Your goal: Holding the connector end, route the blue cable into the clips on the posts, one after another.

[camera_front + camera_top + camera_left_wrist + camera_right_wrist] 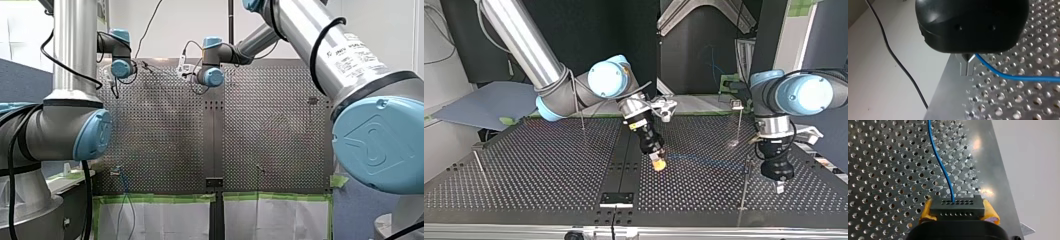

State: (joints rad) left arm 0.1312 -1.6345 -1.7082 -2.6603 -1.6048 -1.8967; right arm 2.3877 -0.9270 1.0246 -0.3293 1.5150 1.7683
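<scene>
My right gripper has its yellow pads shut on a black connector block. The blue cable leaves the block's face and runs away over the perforated table. My left gripper, black with metal tips, is shut on the same blue cable, which trails out beside the tips, close to the table's edge. In the top view my right gripper hangs over the table's middle and my left gripper is near the view's right. The blue cable stretches faintly between them.
Thin posts stand on the perforated table: one with a clip at the back right of the top view, one next to my left gripper, and others on the view's left. A black wire hangs off the table's edge.
</scene>
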